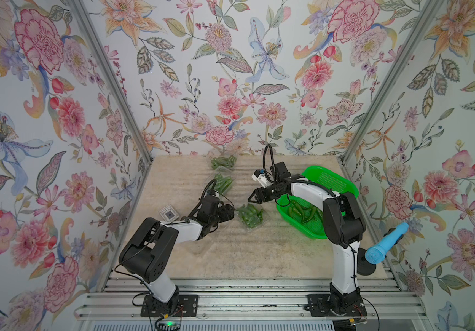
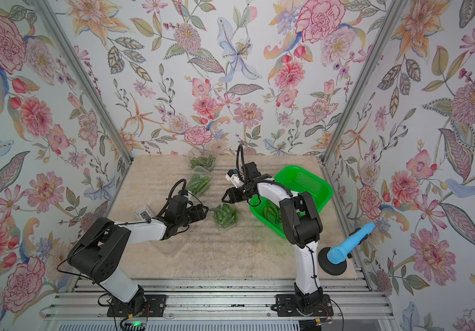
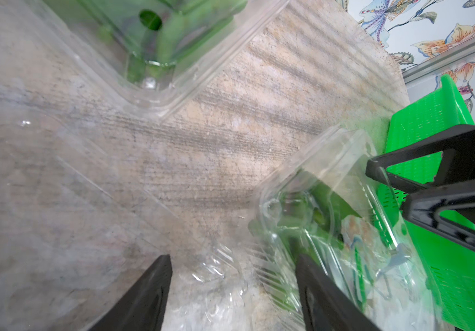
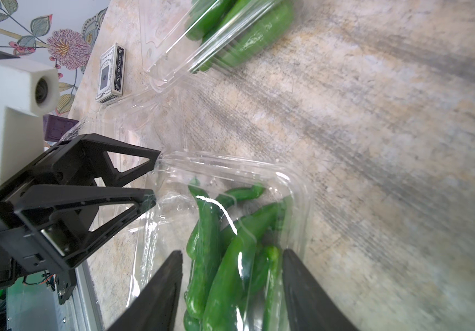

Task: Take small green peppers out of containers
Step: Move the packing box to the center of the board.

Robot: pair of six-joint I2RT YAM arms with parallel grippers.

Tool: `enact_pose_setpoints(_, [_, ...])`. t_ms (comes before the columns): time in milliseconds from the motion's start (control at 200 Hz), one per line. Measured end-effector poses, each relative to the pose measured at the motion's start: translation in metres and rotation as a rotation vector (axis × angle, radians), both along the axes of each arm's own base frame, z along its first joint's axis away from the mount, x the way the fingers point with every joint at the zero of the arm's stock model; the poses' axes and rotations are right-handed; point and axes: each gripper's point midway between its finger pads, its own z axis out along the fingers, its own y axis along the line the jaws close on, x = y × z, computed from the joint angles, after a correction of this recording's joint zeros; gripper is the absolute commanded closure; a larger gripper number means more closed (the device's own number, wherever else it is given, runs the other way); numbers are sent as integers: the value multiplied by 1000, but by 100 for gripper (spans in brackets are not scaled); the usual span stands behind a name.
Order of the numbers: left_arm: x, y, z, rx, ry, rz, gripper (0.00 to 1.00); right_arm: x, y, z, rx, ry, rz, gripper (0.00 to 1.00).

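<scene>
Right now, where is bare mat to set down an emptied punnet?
Widest bare patch: near mat between the clear plastic punnet of green peppers and the front rail. Smaller: far-left mat beside the small card box. Crowded between left hand, right hand and bright green perforated basket.

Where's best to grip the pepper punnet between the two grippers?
Take the punnet by its flat rim at the corner facing the left gripper, coming in low from that side: the rim juts out, while the thin walls would likely buckle.

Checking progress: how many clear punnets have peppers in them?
3: back punnet by the wall, middle punnet just nearer, near punnet beside the green basket. The left arm may hide another.
</scene>
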Motion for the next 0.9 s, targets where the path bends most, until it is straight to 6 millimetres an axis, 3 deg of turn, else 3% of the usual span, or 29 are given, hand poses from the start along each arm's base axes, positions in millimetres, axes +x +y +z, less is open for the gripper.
enact_pose_setpoints(290, [-10,0,0,1,14,-12,28,-3,3,0,5,4,9,42])
enact_pose_setpoints(405, [-10,-1,0,-5,19,-16,32,-4,3,0,9,5,11,43])
enact_pose_setpoints(751, [-7,-11,-2,-33,23,-24,37,-4,5,0,7,7,8,43])
enact_pose_setpoints(901, [-8,-24,-4,-44,25,-56,40,-4,6,1,13,8,4,43])
